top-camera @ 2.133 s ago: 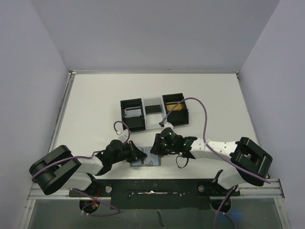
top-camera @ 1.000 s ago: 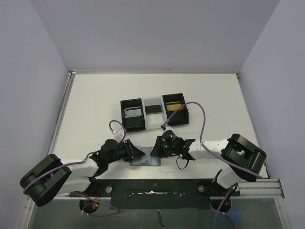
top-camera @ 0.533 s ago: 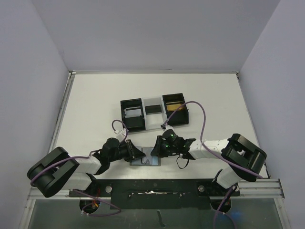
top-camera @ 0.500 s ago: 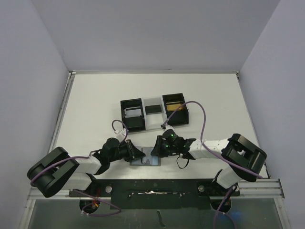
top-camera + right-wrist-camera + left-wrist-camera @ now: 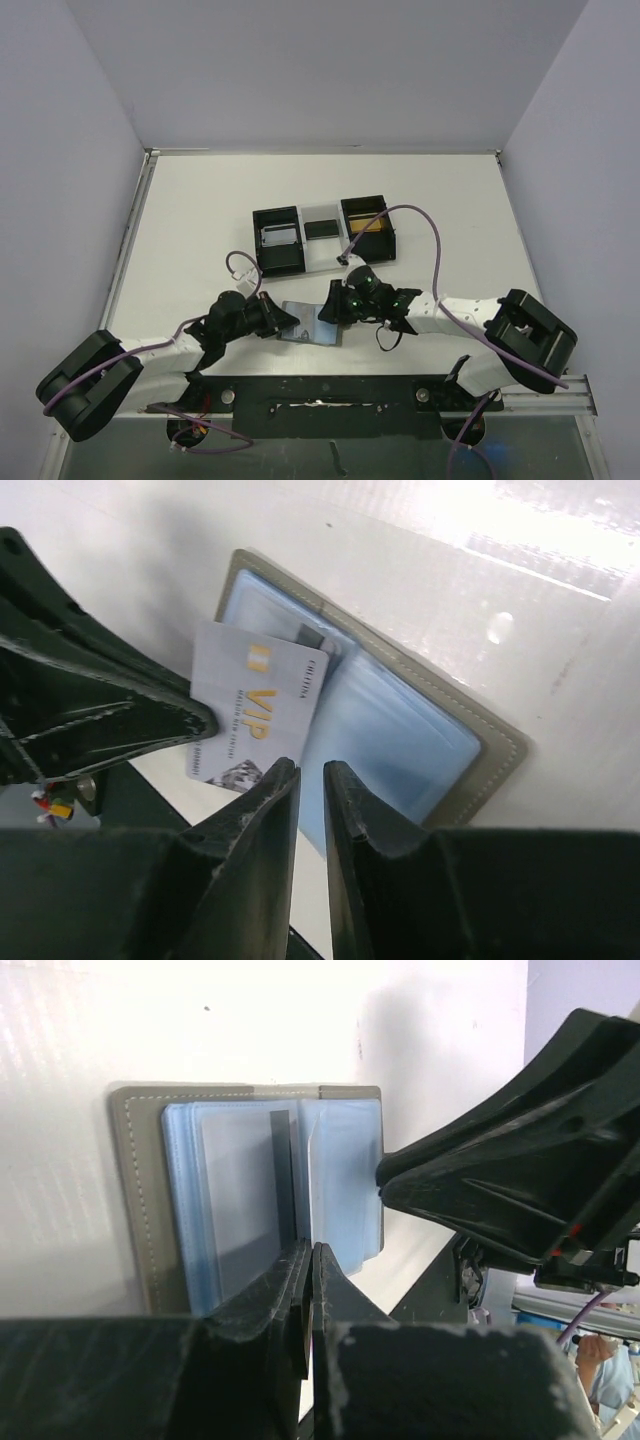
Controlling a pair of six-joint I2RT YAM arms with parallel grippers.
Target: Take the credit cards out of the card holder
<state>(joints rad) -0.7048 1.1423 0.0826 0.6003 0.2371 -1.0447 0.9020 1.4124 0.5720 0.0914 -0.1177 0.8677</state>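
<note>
- Left gripper (image 5: 310, 1256): jaws closed on one end of a card (image 5: 255, 715).
- Card: half out of its sleeve, not yet free; gold "VIP" legible, smaller print unreadable.
- Card holder (image 5: 420, 725): open flat, near middle of table's front edge, between the grippers; further cards not discernible.
- Right gripper (image 5: 310, 778): jaws a narrow slit apart at holder's right panel; hold cannot be told.

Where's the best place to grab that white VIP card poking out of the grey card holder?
Pinch the white VIP card at its exposed end, faces between the fingers, from the left gripper's side: that end overhangs the grey card holder.
</note>
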